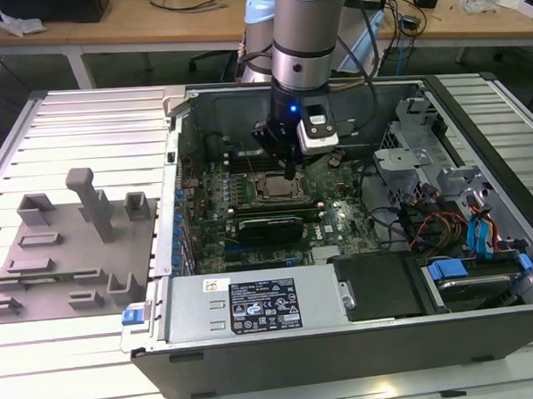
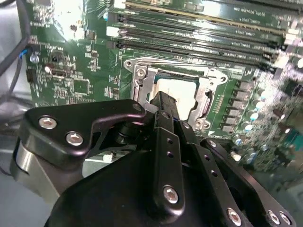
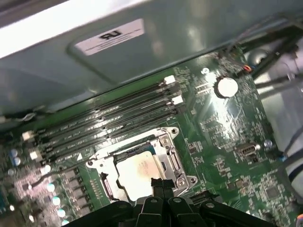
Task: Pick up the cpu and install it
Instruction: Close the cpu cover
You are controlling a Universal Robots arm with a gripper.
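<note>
The cpu [image 3: 136,171], a pale silvery square, lies flat inside the metal socket frame [image 3: 169,138] on the green motherboard, within the open computer case [image 1: 283,350]. In the second wrist view the cpu [image 2: 179,86] shows just beyond the black fingertips. My gripper [image 3: 163,183] hangs close above the cpu's edge with its fingers pressed together and nothing between them. In the exterior view the gripper [image 1: 290,173] points straight down at the socket [image 1: 275,187].
Memory slots [image 3: 104,122] run beside the socket, and a coin battery [image 3: 226,86] sits further along the board. A black card [image 1: 268,226], the power supply [image 1: 254,307] and a drive cage with cables [image 1: 445,203] crowd the case. Grey plastic blocks [image 1: 72,245] stand at the exterior view's left.
</note>
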